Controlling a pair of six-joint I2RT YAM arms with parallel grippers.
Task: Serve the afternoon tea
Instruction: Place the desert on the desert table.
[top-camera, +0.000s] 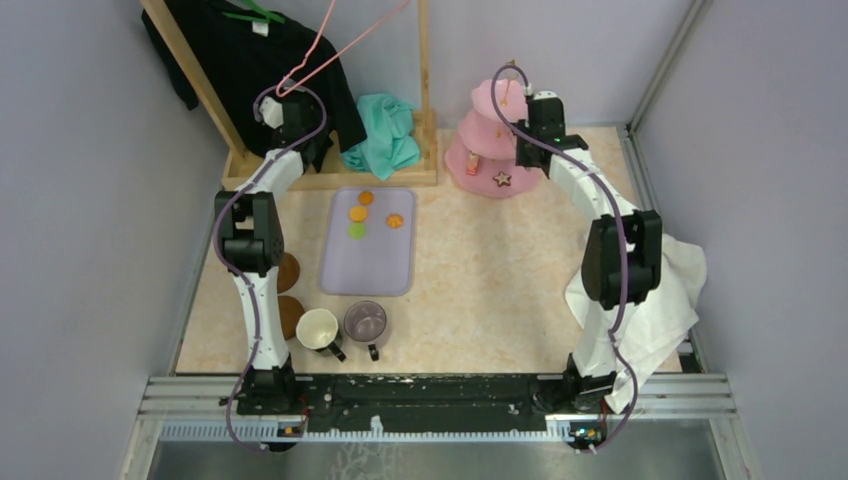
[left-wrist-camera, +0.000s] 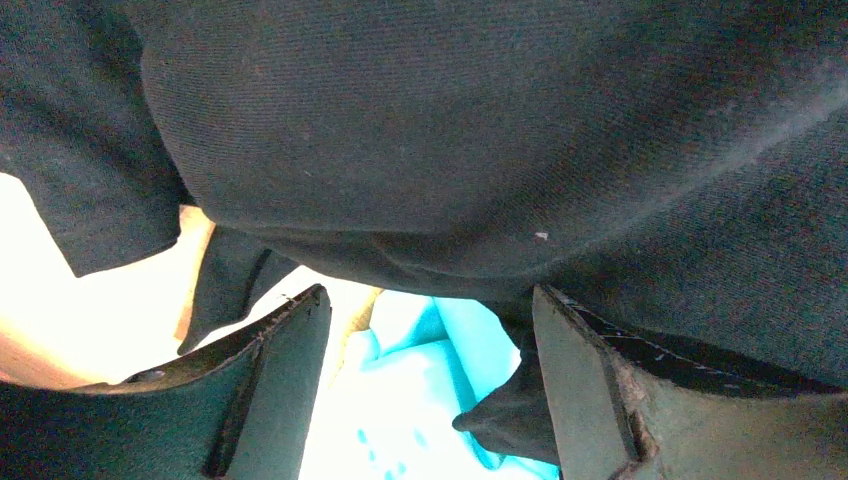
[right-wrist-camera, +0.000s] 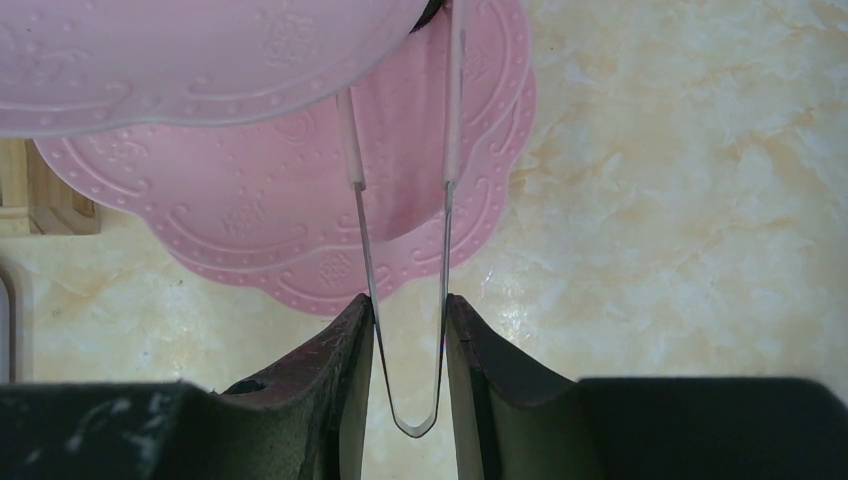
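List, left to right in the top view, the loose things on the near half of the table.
coasters → cream mug → purple mug → white towel

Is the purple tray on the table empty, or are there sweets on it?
Not empty. In the top view the tray holds four small sweets at its far end: three orange rounds and one green round.

Lilac walls, marbled tabletop, wooden rack
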